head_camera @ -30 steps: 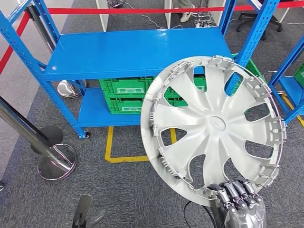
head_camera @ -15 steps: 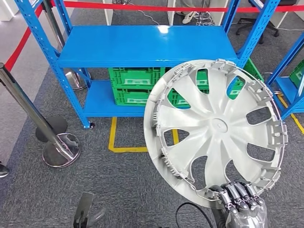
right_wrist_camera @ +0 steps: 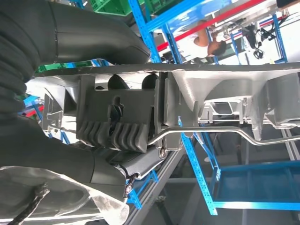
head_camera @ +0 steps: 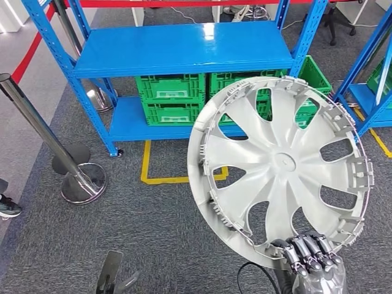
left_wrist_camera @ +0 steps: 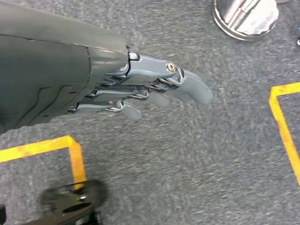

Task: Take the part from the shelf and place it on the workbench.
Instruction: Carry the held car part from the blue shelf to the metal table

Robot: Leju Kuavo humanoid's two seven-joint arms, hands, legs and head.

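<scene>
Head view. I see the right robot hand grasping the wheel cover by its lower rim, holding it up in front of the blue shelf. Against the frames from a second ago, the shelf has slid rightward and the green crates under its top board have come further into sight, while the wheel cover sits at the same spot above the hand. I judge that the whole picture has shifted because the robot is turning or stepping, not because the part moved in the grasp. A chrome post stands on the carpet left of the shelf, and yellow floor tape lies just before the shelf's lower board. The part is already off the shelf; no workbench surface is in sight, so I judge carrying is under way and placing not yet begun.

Left wrist view. The left robot hand hangs over grey carpet, fingers extended and close together, grasping nothing.

Right wrist view. The right robot hand is clenched on the wheel cover's rim, seen edge-on, with the blue shelf frame behind it.
</scene>
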